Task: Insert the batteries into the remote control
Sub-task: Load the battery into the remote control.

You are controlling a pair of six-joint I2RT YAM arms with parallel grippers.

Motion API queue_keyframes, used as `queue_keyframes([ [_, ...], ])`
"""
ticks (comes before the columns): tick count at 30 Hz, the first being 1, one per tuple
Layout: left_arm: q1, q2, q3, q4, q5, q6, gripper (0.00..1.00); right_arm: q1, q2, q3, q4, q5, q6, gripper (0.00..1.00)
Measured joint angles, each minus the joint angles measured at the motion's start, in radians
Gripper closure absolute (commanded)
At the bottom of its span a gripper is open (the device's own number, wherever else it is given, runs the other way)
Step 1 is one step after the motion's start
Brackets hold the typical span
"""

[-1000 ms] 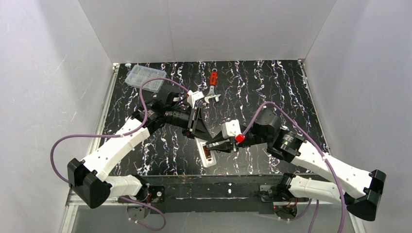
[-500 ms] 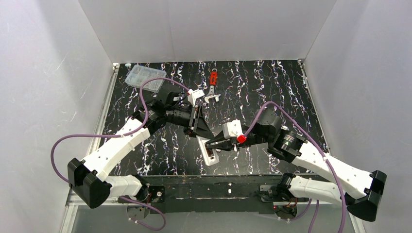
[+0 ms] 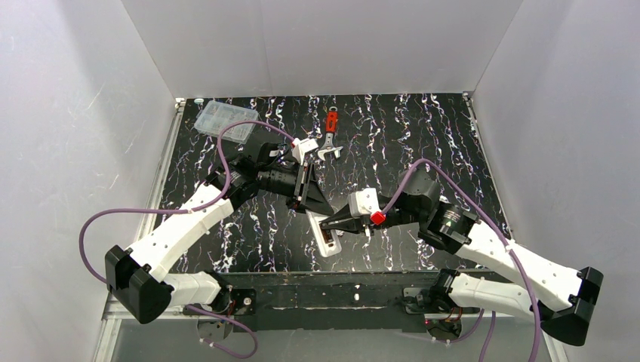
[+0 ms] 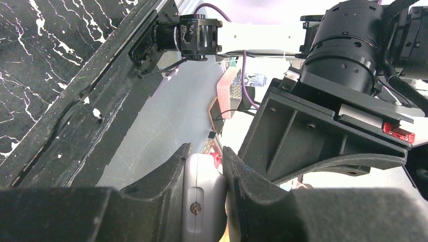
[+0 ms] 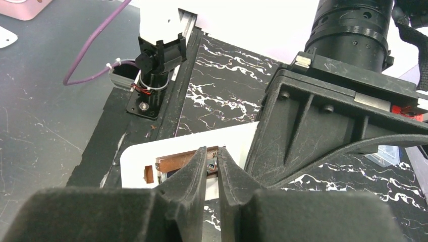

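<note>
The remote control (image 3: 327, 249) is held back-up above the near centre of the table (image 3: 423, 136), long axis running near to far. The right gripper (image 5: 212, 157) reaches across that axis, directly over the reddish recess (image 5: 169, 162). Its fingers are narrowed to a slit around what looks like a battery (image 5: 214, 164), though a firm pinch cannot be told. Beyond, the left gripper (image 4: 204, 156) clamps the remote's far end.

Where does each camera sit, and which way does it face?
Top external: above and behind the bases, looking down on the table; both arms whole.
Left wrist: facing the table's near edge; left gripper clamps the remote control.
Right wrist: facing down into the remote control's open back, right gripper in front.
Shared: both wrist views show the remote control and the other arm's gripper.
</note>
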Motion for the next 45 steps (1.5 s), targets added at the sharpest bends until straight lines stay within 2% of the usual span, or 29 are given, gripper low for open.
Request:
queue_keyframes([
  [28, -0.004, 0.000, 0.000, 0.034, -0.006, -0.042, 1.00, 0.001, -0.033, 0.000, -0.043, 0.047, -0.056, 0.86],
  [41, -0.001, 0.000, 0.000, 0.037, -0.023, -0.053, 1.00, 0.015, -0.026, 0.024, -0.101, 0.083, -0.134, 0.86],
  [45, 0.007, 0.000, 0.000, 0.050, -0.026, -0.065, 1.00, 0.018, -0.027, 0.024, -0.104, 0.105, -0.158, 0.82],
])
